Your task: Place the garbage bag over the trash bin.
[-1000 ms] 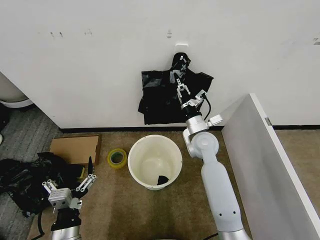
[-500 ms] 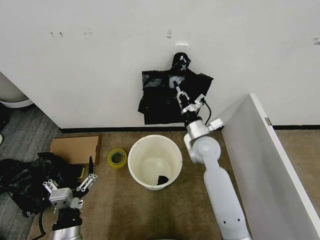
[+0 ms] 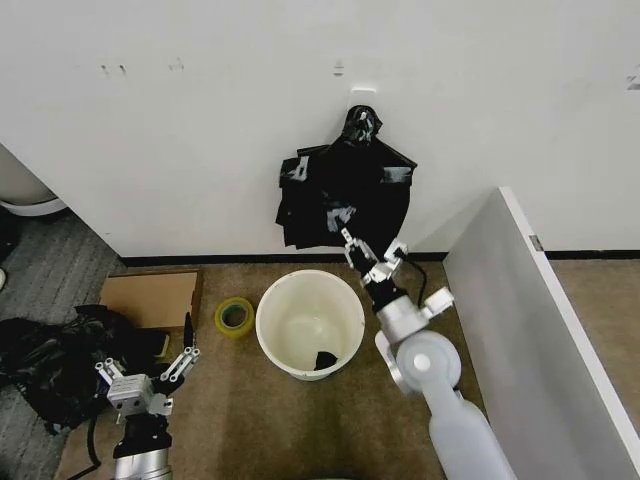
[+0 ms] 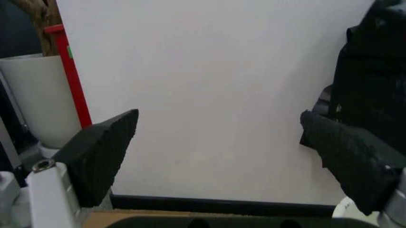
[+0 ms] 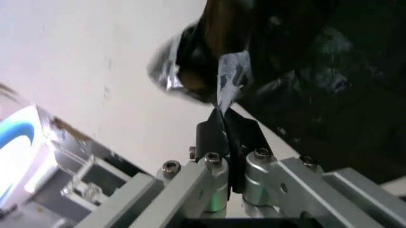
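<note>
The cream-white trash bin (image 3: 272, 300) stands on the carpet by the wall, with a small black scrap on its floor. Above it a bunch of black bags (image 3: 350, 185) hangs from a knot on the wall. My right gripper (image 3: 362, 248) sits just under the bunch's lower edge, past the bin's far rim. In the right wrist view it (image 5: 222, 118) is shut on a thin glossy strip of the garbage bag (image 5: 231, 76), which still runs up into the bunch. My left gripper (image 3: 146, 362) is open low at the left, its fingers wide apart (image 4: 222, 156) and holding nothing.
A yellow tape roll (image 3: 235, 315) lies left of the bin, beside a flat cardboard box (image 3: 150, 297). A lumpy black heap (image 3: 50, 365) fills the floor at far left. A grey partition (image 3: 530, 330) walls off the right side.
My right gripper has come down from the middle of the hanging bunch to just below it, dragging film with it; the bunch has narrowed a little. The left arm has barely shifted.
</note>
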`<state>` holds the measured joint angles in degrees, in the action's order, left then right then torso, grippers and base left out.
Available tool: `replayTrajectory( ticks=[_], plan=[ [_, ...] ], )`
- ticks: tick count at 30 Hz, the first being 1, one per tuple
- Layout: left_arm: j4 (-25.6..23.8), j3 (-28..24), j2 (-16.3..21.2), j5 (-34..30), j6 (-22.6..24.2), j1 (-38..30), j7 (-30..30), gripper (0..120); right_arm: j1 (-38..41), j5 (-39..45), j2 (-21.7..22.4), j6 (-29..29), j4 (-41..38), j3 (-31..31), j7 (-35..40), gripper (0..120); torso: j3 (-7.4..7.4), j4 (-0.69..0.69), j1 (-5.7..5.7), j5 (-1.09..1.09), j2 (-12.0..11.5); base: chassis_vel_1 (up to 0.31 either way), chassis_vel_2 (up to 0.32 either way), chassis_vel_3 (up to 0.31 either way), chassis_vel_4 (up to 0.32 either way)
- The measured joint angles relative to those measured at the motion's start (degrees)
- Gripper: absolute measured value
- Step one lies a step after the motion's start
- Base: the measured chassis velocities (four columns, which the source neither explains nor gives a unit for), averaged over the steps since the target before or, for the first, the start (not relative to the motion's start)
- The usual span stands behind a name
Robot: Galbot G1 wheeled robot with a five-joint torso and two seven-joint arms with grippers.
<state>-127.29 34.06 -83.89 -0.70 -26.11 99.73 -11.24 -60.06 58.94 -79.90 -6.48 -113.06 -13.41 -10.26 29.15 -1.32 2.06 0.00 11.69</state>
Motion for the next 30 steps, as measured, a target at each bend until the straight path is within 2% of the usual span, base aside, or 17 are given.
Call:
replayTrajectory(
  ticks=[13, 30],
  plan=[
    [0.6, -0.8, -0.3, 0.2, -0.1, -0.7, -0.1, 100, -10.8, -14.8, 4.1, 5.1, -5.4, 2.1, 1.7, 0, 0.0, 0.0, 0.0, 0.0, 0.0, 0.0, 0.0, 0.0, 0.0],
    [1.5, -1.0, 0.0, 0.0, 0.0, -1.7, -0.3, 100, -21.6, -36.5, 5.1, 14.5, -7.4, 4.4, 4.4, 0, 0.01, 0.0, 0.0, 0.0, 0.0, 0.0, 0.0, 0.0, 0.0]
  ],
)
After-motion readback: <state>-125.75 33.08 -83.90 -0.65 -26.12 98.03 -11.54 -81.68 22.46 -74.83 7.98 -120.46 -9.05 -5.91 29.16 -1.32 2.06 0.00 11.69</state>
